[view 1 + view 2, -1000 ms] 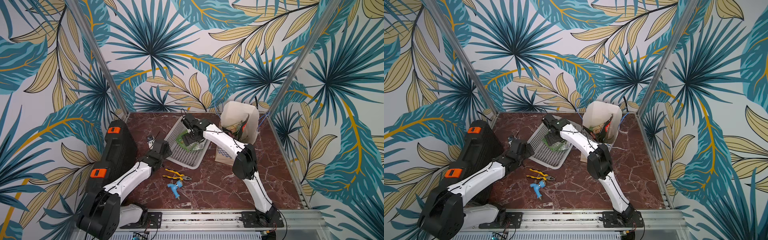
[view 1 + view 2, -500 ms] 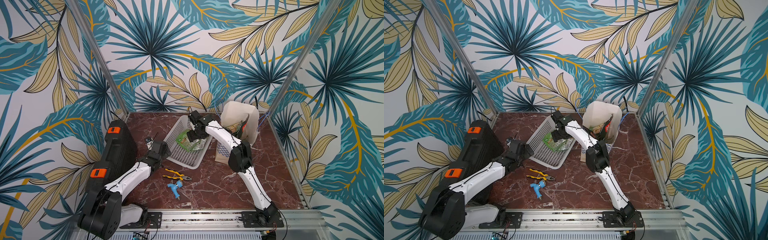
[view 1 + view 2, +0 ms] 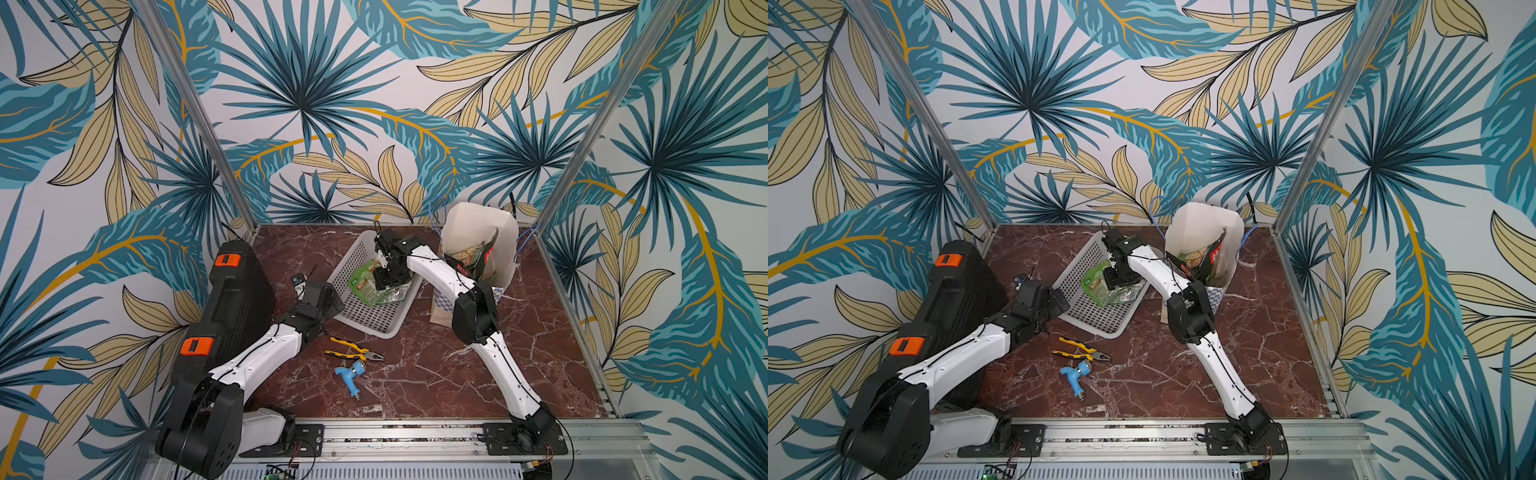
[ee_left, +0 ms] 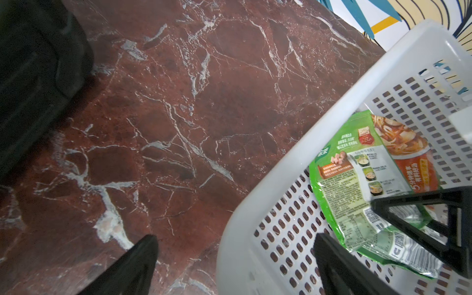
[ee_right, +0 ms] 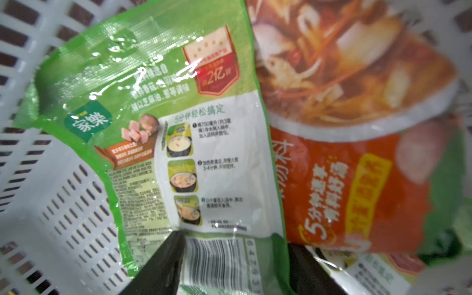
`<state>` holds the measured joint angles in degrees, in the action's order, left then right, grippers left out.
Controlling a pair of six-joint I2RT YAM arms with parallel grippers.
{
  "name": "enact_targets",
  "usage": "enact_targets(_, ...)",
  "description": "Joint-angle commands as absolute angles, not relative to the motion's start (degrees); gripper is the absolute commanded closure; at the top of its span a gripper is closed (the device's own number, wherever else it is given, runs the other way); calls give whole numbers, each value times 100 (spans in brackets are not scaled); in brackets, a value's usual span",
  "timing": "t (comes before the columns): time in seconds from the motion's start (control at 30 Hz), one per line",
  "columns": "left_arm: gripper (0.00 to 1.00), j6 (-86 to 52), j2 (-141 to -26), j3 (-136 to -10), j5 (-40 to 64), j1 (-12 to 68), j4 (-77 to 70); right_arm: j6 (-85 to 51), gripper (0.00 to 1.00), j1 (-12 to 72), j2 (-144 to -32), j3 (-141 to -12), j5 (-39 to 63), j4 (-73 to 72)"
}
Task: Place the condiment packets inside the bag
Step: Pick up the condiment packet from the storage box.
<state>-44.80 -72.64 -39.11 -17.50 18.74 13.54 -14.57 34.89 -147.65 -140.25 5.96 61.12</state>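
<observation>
The green packet (image 3: 361,279) lies flat, long axis slanting upper left to lower right. Your right gripper (image 5: 235,263) straddles its barcode end, jaws partly open.

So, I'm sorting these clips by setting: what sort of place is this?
Likely a staged robot test cell, not a real room: robot arms bolted to an aluminium rail, metal frame posts holding leaf-print panels, and a marble-look tabletop.

Green-and-orange packets (image 5: 178,127), white perforated basket (image 3: 365,316), cream bag (image 3: 469,228) with blue check — red-brown, white-veined marble tabletop (image 3: 436,374)
</observation>
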Motion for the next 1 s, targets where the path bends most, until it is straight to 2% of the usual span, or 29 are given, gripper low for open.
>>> enact_targets(0.0,0,-4412,-7294,-3843,-1617,1837,1144,-1573,38,3609,-14147,-13567,1056,5799)
enact_targets(0.27,0,-4377,-7334,-3848,-1416,1837,1038,-1843,47,3697,-13374,-12502,1540,4980)
enact_targets(0.6,0,-4346,-7327,-3846,-1354,1839,1011,-2203,59,3727,-13070,-11700,2093,4154)
enact_targets(0.7,0,-4342,-7322,-3849,-1332,1835,1011,-2240,67,3751,-13103,-11676,2149,4095)
enact_targets(0.87,0,-4282,-7261,-3841,-1227,1835,978,-2236,97,3830,-12734,-11465,1916,3971)
enact_targets(0.97,0,-4279,-7143,-3805,-1250,1837,975,-2230,100,3890,-12231,-11179,1617,3782)
